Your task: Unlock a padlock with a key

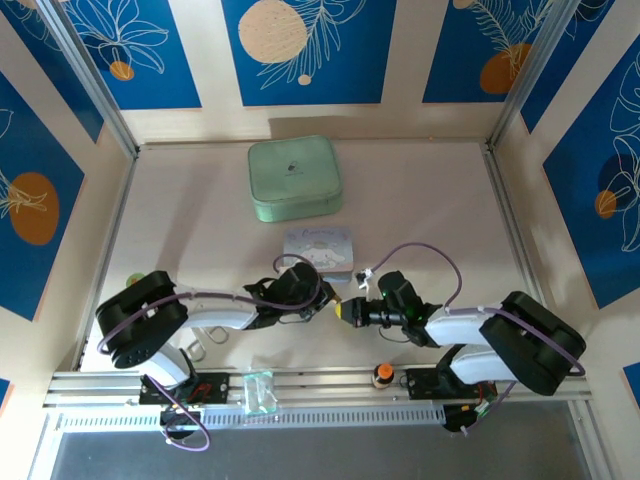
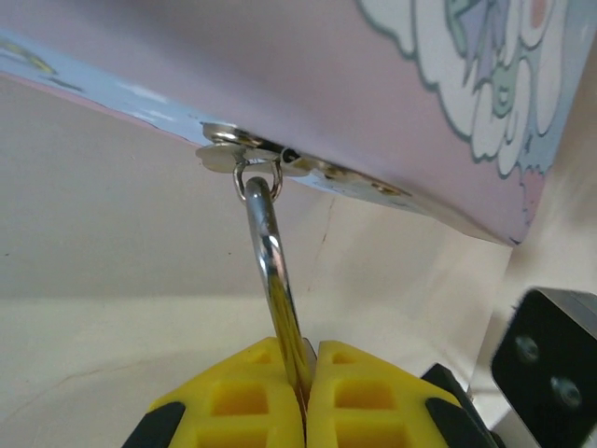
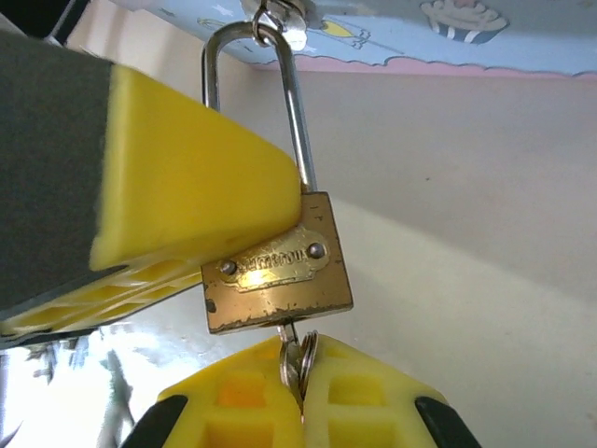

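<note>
Table (image 1: 450, 200), pale beige. Lying on it were a green case (image 1: 294, 178), far centre, and a blue tin (image 1: 318, 245), nearer, close by.

**Walled robot lab cell**

Blue leaf-print wall panels (image 1: 310, 50) rise beyond and to either side of the left end effector (image 1: 328, 298) and right end effector (image 1: 347, 312). A pale bench (image 1: 430, 220) lies under them, and an aluminium rail (image 1: 320, 383) behind them carries both arm bases (image 1: 175, 385).
</note>
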{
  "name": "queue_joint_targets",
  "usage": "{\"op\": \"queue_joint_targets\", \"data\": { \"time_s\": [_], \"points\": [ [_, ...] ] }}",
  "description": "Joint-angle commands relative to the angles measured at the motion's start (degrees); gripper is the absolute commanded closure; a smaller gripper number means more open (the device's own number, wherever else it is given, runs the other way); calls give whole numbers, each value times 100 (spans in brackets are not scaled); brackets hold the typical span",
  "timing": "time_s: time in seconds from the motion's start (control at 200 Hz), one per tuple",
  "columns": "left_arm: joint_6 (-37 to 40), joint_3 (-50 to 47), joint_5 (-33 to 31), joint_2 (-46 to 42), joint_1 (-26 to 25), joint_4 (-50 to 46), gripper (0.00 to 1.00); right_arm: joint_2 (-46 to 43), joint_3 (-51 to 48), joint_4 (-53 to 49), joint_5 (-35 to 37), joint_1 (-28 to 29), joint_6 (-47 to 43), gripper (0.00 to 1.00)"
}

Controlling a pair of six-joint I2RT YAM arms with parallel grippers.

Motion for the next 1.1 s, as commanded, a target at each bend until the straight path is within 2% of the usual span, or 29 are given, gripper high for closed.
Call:
{"op": "queue_joint_targets", "data": {
  "time_s": [0.0,0.07,0.29,0.39,0.445,0.49,0.59,0.715,0.86,1.001,1.096],
  "points": [
    [226,-302,-228,-5,17,-72,100,303,31,715,-1472,-397,605,100],
    [204,-388,-157,51,17,157,100,565,-45,1186,-1860,-665,836,100],
    [121,-610,-160,37,17,499,100,973,20,1260,-2536,-1180,970,95],
    [211,-568,-201,-18,17,367,100,1074,85,1245,-2796,-1349,1102,84],
    [284,-508,-246,-57,17,153,100,1047,30,1231,-2783,-1462,1170,74],
    [355,-461,-278,-80,17,-36,100,980,22,1011,-2746,-1535,1119,71],
    [381,-420,-303,-67,17,-302,100,732,27,449,-2488,-1555,891,70],
    [288,-556,-192,97,17,36,100,384,174,-304,-2227,-1429,637,70],
    [656,-309,-193,151,9,-525,96,-240,651,-1912,-1038,-745,-113,68],
    [1107,-23,-356,207,16,-1319,92,-491,731,-2276,-466,-578,-202,68],
    [1163,-61,-354,366,25,-1235,87,-490,738,-2346,-209,-551,-200,68]
  ]
}}
